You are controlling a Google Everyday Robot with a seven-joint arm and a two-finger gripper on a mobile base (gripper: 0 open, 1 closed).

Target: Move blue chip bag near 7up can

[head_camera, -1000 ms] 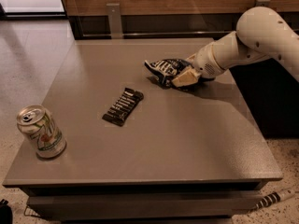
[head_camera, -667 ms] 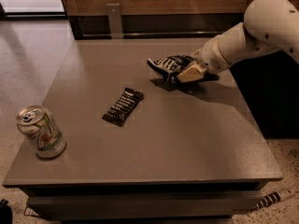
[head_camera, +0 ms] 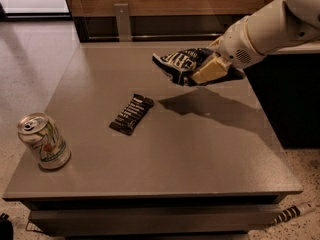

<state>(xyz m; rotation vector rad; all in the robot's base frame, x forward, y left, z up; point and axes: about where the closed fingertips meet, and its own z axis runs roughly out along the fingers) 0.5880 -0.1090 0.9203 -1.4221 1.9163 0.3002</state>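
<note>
The blue chip bag [head_camera: 181, 65] is dark blue foil with white lettering. It hangs in the air above the far right part of the grey table [head_camera: 200, 159], with its shadow on the tabletop below. My gripper [head_camera: 207, 69] reaches in from the right and is shut on the bag's right end; one tan finger [head_camera: 210, 70] lies across it. The 7up can [head_camera: 44, 141], white and pale green with a silver top, stands upright at the table's front left corner, far from the bag.
A slim black bar wrapper with white stripes [head_camera: 131, 114] lies in the middle of the table, between the bag and the can. A wooden wall and dark ledge run behind the table. A striped object [head_camera: 292, 213] lies on the floor at the front right.
The gripper has lifted the chip bag off the tabletop and carried it up. The can and the bar wrapper have not moved.
</note>
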